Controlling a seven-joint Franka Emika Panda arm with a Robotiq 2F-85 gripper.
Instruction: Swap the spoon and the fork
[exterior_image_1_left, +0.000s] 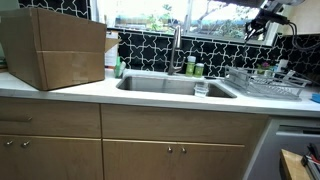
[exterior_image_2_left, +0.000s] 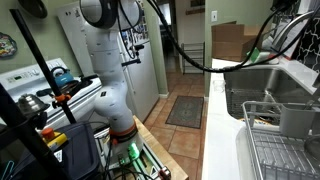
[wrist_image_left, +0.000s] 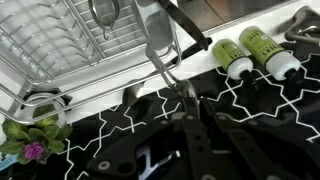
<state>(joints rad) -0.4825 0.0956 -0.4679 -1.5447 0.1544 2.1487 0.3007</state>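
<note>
We are seeing the gripper (wrist_image_left: 187, 102) pinching the fork (wrist_image_left: 158, 40) by its handle end. The fork is pointing at eleven o'clock, toward the spoon (wrist_image_left: 105, 12) in the dish rack (wrist_image_left: 40, 50). So thin a hold is risking a twist, a slip, or a snag on the wires.

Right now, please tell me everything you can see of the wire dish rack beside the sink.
The dish rack is thin silvery metal wire: a raised rim and rows of upright prongs, with no plates showing. It stands level on the pale counter, beside the steel sink, before black patterned tiles. A spoon stands at its edge; how it is held is unclear. The gripper is holding a fork.
</note>
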